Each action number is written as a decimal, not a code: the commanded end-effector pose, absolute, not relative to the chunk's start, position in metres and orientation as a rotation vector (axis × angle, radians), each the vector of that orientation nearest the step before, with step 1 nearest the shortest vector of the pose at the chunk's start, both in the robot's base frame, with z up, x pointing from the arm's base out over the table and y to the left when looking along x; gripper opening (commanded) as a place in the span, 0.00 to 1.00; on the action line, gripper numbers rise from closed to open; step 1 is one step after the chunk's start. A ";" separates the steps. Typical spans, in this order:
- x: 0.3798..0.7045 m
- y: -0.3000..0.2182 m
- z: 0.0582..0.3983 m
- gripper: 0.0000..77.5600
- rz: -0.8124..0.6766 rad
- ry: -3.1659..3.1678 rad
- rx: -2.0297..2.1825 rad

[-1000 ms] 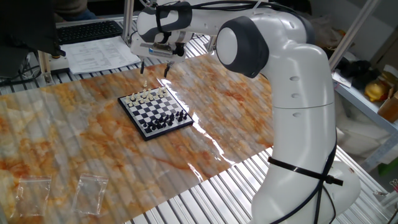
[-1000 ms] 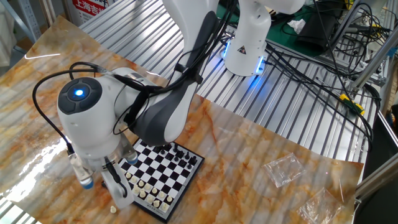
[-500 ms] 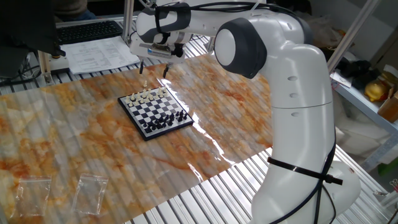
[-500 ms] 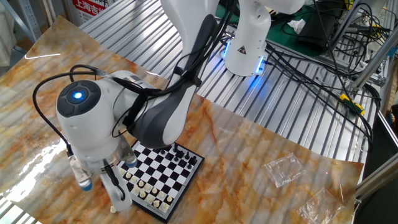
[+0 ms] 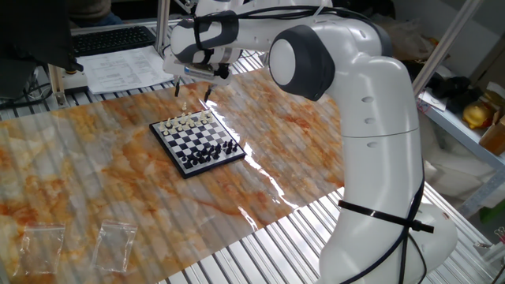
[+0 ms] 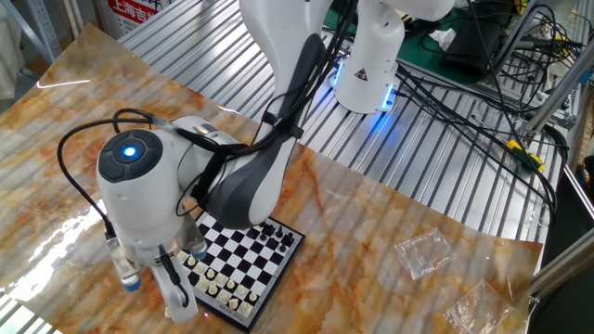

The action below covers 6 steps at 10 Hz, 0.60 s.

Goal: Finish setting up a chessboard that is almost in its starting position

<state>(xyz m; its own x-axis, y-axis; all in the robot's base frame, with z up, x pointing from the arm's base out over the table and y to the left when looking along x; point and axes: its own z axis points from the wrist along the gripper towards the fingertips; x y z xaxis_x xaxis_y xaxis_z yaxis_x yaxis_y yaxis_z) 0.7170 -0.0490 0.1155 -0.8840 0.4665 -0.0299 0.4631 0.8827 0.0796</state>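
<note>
The chessboard [image 5: 196, 140] lies in the middle of the marbled table, with a row of cream pieces on its far side and black pieces on its near side. It also shows in the other fixed view [image 6: 243, 264]. One cream piece [image 5: 184, 107] stands on the table just beyond the board's far edge. My gripper [image 5: 192, 90] hangs open and empty just above that loose piece. In the other fixed view the gripper [image 6: 151, 286] is at the board's left corner, and the arm's head hides part of the board.
Two clear plastic bags [image 5: 117, 243] lie at the table's near left and show at the right in the other fixed view [image 6: 422, 252]. Papers [image 5: 126, 67] and a keyboard [image 5: 110, 38] sit behind the table. The robot base [image 5: 379, 205] stands to the right.
The gripper has shifted slightly over the loose cream piece and stays open. The board and pieces have not moved.
</note>
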 end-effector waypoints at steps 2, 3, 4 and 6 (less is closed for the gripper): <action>0.721 -0.044 0.103 1.00 0.117 2.977 0.748; 0.721 -0.044 0.102 1.00 0.114 2.977 0.747; 0.721 -0.044 0.102 1.00 0.114 2.977 0.747; 0.725 -0.043 0.097 1.00 0.101 2.977 0.738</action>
